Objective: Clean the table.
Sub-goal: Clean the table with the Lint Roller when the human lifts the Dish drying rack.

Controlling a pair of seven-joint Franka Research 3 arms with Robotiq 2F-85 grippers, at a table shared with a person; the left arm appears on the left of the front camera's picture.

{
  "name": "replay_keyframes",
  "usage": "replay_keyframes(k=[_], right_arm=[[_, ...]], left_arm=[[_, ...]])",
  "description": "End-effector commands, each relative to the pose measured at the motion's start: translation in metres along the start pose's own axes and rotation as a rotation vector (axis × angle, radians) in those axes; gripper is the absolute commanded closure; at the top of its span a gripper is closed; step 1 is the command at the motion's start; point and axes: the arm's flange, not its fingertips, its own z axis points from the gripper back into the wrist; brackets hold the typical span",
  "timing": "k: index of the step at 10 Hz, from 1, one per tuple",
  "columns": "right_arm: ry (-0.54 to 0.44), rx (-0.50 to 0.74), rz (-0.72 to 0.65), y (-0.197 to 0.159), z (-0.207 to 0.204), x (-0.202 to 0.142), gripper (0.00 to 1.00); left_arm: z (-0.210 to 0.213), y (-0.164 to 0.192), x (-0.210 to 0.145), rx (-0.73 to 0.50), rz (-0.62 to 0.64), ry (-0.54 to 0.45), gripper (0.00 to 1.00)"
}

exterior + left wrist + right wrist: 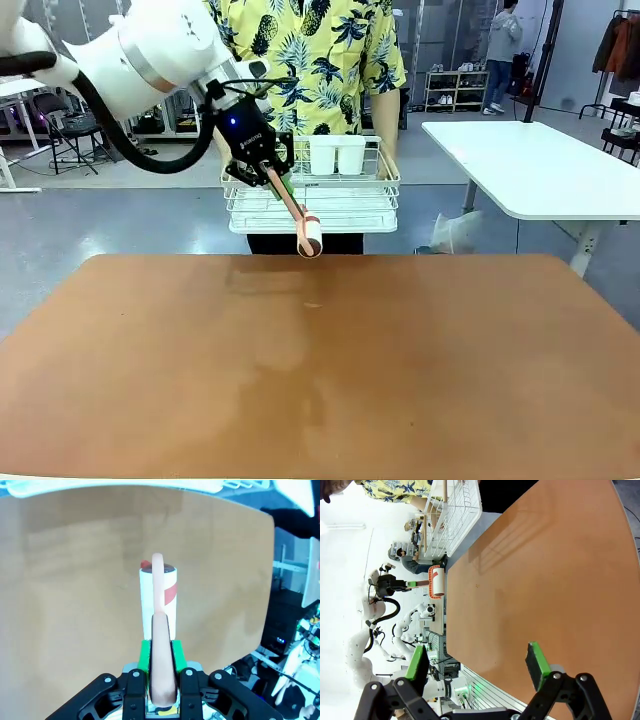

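Left gripper is clamped on the pink handle of a lint roller. Its long axis slants from 11 to 5 o'clock, with the head hanging just above the far edge of the table. The bare brown top spreads toward 6 o'clock from there. Right gripper hovers wide over the top. At 12 o'clock a person holds a white rack with two cups beyond that edge, likely crowding any far stroke.

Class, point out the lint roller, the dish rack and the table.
lint roller (311, 238), front view, white roll head
dish rack (345, 224), front view, white base
table (450, 370), front view, bare top
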Motion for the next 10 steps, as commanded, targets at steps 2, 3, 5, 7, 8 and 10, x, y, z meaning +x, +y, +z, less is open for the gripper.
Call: replay_keyframes(k=[2,3,5,7,8,10], right_arm=[[-0.008,0.003,-0.003,0.003,0.000,0.000,0.00],[-0.008,0.003,-0.003,0.003,0.000,0.000,0.00],[-0.008,0.003,-0.003,0.003,0.000,0.000,0.00],[-0.008,0.003,-0.003,0.003,0.000,0.000,0.00],[-0.008,0.003,-0.003,0.003,0.000,0.000,0.00],[-0.008,0.003,-0.003,0.003,0.000,0.000,0.00]], left_arm=[[0.019,0.003,0.006,0.020,0.014,0.018,0.79],[0.040,0.007,0.002,0.057,-0.018,0.116,0.79],[0.125,0.063,-0.005,0.199,-0.060,0.087,0.79],[0.186,0.134,-0.032,0.321,0.009,0.013,0.79],[0.209,0.169,-0.049,0.295,0.031,0.009,0.79],[0.217,0.202,-0.065,0.245,0.025,-0.007,0.79]])
